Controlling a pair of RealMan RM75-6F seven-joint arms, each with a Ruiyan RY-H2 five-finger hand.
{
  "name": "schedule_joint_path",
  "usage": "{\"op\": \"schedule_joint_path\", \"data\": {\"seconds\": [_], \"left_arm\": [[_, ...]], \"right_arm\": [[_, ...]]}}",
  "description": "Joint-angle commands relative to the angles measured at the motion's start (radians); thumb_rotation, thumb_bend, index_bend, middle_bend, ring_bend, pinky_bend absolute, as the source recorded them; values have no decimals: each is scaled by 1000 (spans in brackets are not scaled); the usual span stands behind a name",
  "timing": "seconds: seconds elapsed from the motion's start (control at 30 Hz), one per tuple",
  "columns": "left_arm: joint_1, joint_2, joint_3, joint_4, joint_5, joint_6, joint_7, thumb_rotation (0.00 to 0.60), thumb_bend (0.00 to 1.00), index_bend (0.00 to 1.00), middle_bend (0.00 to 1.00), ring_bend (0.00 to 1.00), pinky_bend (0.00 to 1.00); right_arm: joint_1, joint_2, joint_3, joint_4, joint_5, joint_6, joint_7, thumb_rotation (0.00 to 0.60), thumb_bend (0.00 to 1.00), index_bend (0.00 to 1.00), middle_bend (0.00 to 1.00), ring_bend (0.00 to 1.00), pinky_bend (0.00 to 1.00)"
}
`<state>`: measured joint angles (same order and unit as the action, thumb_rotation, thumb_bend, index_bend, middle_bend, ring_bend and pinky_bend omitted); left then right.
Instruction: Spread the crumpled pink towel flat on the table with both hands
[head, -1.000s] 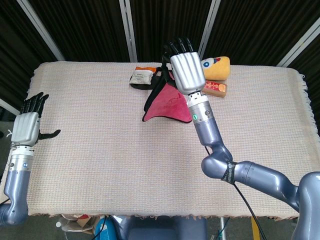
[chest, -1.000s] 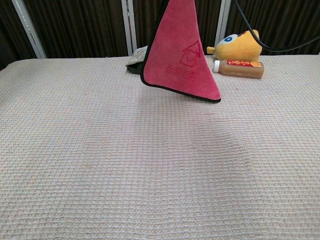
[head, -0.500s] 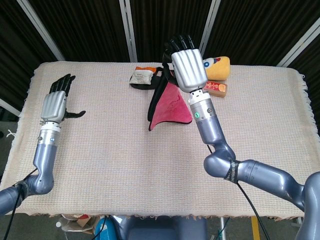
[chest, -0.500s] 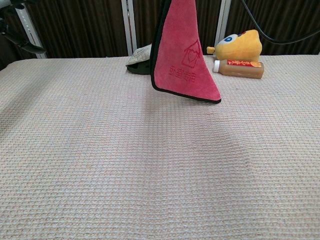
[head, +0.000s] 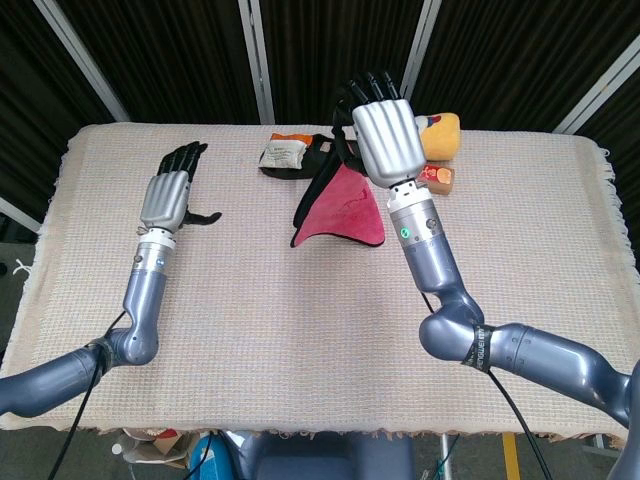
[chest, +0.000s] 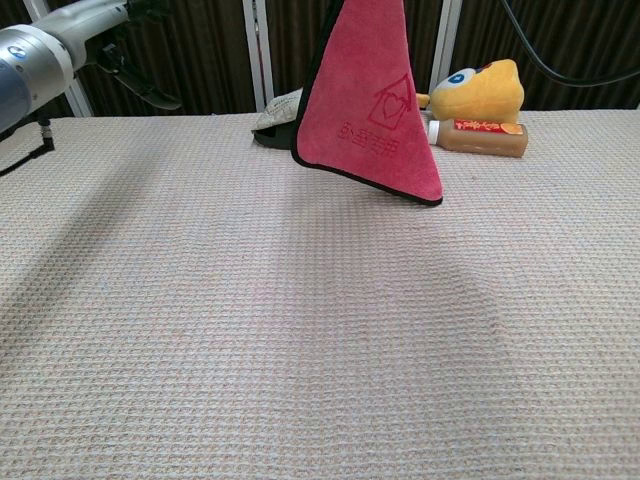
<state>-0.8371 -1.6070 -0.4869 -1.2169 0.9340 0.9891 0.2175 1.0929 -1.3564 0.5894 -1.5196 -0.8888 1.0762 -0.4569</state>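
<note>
The pink towel (head: 345, 208) with a black hem hangs in the air above the back of the table, gripped at its top by my right hand (head: 385, 135). In the chest view the towel (chest: 375, 110) dangles as a triangle with a house-and-heart print, its lower edge off the cloth; the right hand is out of that frame. My left hand (head: 170, 195) is raised over the left half of the table, fingers spread and holding nothing. The chest view shows its wrist, silver palm and dark thumb (chest: 150, 95) at the upper left.
A woven beige cloth (head: 250, 330) covers the whole table. Behind the towel lie a small printed pouch (head: 285, 153), a yellow plush toy (head: 442, 135) and an orange-labelled bottle (chest: 480, 137) on its side. Dark curtains and metal posts stand behind.
My left arm has swung to the right, from the table's left edge toward the towel. The towel has swayed slightly in the right hand.
</note>
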Motion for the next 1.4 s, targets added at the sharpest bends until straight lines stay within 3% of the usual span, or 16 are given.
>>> {"op": "schedule_joint_path", "data": {"seconds": [0.03, 0.37, 0.9, 1.4], "left_arm": [[-39, -45, 1, 38, -5, -8, 5, 600, 0, 0, 35, 0, 14], [-108, -127, 0, 85, -42, -44, 12, 600, 0, 0, 37, 0, 14], [-171, -181, -40, 14, -114, -62, -7, 600, 0, 0, 39, 0, 14], [-230, -242, -40, 19, -160, -35, 44, 600, 0, 0, 39, 0, 14]], "right_arm": [[-5, 13, -4, -15, 8, 3, 3, 600, 600, 672, 294, 162, 137], [-21, 50, -21, -62, 6, 4, 21, 600, 600, 672, 294, 164, 137], [-13, 62, -33, -83, 35, 8, 33, 600, 600, 672, 294, 164, 140], [-12, 79, -39, -111, 50, 25, 32, 600, 600, 672, 294, 165, 144]]}}
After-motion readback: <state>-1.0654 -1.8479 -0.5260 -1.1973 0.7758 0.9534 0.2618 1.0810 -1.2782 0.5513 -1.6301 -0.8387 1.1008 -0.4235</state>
